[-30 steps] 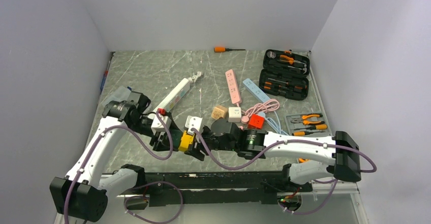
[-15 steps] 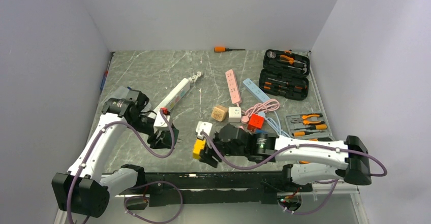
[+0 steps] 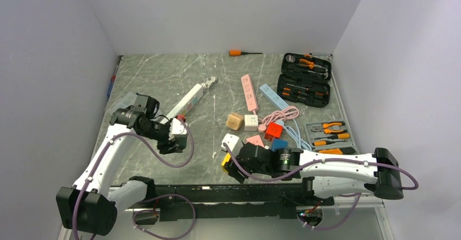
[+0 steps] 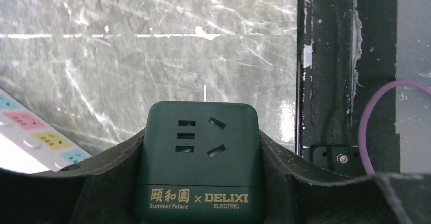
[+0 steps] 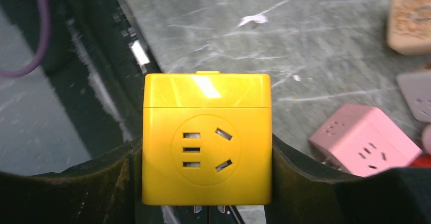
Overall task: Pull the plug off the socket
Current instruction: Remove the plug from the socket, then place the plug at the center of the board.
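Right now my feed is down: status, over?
Left claw shut on dark green plastic cube socket. Right claw shut on yellow plastic cube plug. Cubes apart, nothing between.

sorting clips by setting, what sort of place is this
Probably a robot lab test cell rather than a home: a marble-patterned table boxed in by plain white walls, strewn with socket gear such as a pink power strip, plus an open tool case of pliers and screwdrivers.
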